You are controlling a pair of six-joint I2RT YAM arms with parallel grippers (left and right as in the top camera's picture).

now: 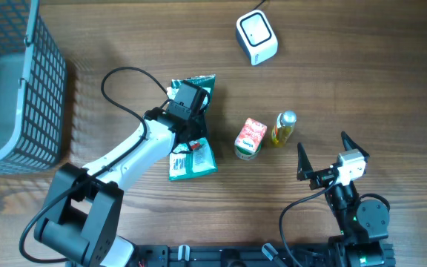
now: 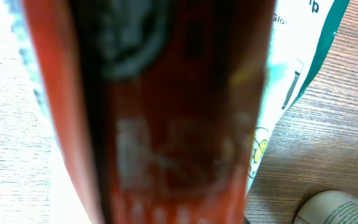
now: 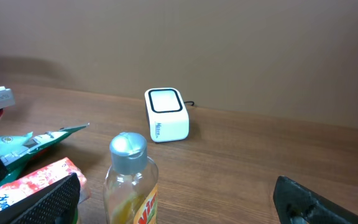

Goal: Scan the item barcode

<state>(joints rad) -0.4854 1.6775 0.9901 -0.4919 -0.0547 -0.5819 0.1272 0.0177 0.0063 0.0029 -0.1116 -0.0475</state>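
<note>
- The left gripper point(image 1: 195, 122) hangs over the middle of the table with its fingers nearly closed. Its own camera is filled by a blurred red thing point(image 2: 166, 124) with pale lettering, right against the lens. The fingers most likely pinch that thing, though the arm hides it from above.
- Under that gripper lies a green-and-white packet point(image 1: 193, 159); its long axis runs from the near edge toward the far edge, and a white label shows on its near end.
- The scanner point(image 1: 256, 37) stands near the far edge, right of the middle. From the left gripper it lies farther out and to the right, well apart, with bare wood between.
- The right gripper point(image 1: 322, 144) is spread wide and holds nothing, near the right end of the near edge; the scanner faces it across the table.
- A red-and-white carton point(image 1: 250, 139) and a yellow bottle point(image 1: 284, 127) stand just beside each other, between the packet and the right gripper.
- Judgement: the left arm is the nearer to the scanner, so the carry would go out and rightward; which face bears the code cannot be told.
</note>
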